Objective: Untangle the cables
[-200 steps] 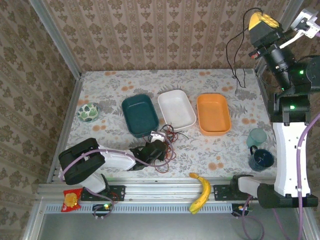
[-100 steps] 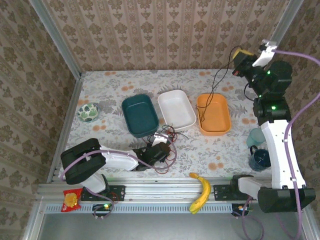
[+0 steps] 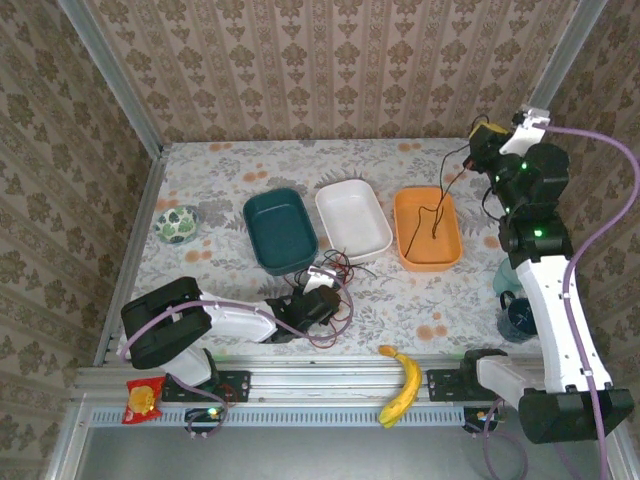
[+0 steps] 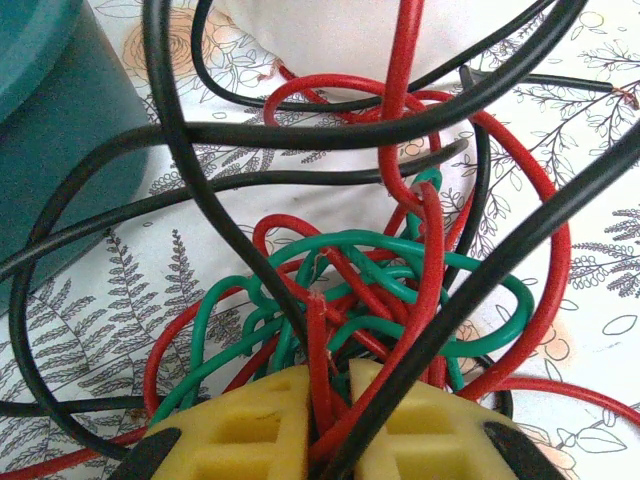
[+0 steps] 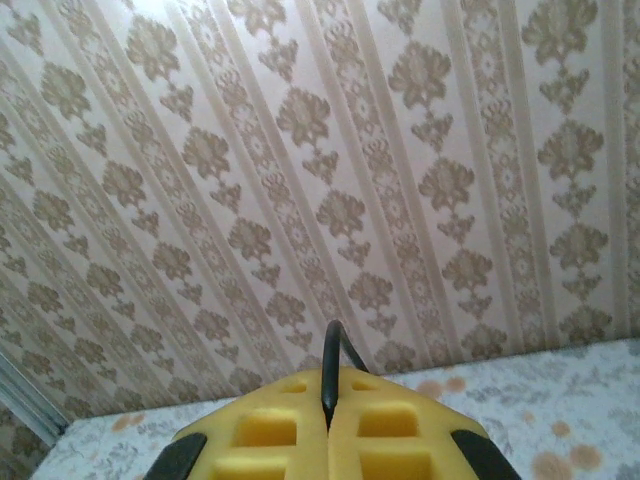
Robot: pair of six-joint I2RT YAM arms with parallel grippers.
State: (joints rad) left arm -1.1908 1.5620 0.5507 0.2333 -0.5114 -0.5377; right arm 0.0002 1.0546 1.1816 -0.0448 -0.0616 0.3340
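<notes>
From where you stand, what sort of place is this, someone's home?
Probably a staged robot test booth, not a home: wallpapered panels box in a floral table, the left arm and right arm are bolted to a metal rail at its edge, and a banana and tangled cables lie about.

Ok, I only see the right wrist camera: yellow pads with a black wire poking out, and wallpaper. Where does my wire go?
Observer: On the top camera, your black cable hangs from the right jaws down into the orange tray.
Operator: Where's the rest of the mess?
Observer: The tangle lies on the table just in front of the teal tray, bunched at the left jaws.
Operator: Is the left arm holding any?
Observer: Yes. The left wrist camera shows the left jaws shut on a red cable, with green loops just beyond.
</notes>
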